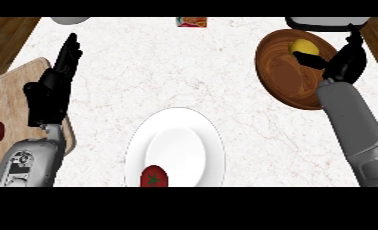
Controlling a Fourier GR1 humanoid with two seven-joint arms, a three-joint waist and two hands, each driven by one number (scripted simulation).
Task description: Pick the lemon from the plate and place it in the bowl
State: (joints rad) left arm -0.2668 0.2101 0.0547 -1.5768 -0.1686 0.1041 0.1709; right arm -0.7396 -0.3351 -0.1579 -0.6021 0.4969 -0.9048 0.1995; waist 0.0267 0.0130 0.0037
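Note:
The yellow lemon (304,47) lies on the brown wooden plate (284,81) at the right, near the plate's far rim. My right hand (344,63) hovers over the plate's right edge, just right of the lemon. Its fingers point up and away and its thumb sticks out left toward the lemon without curling round it; the hand is open. The white bowl (175,139) sits at the lower middle. My left hand (57,76) rests open at the left, fingers up, holding nothing.
A red tomato (153,176) sits on the bowl's near rim. A wooden cutting board (18,81) lies under my left forearm. Along the far edge are a white dish (70,20), a small packet (191,21) and a white appliance (325,22).

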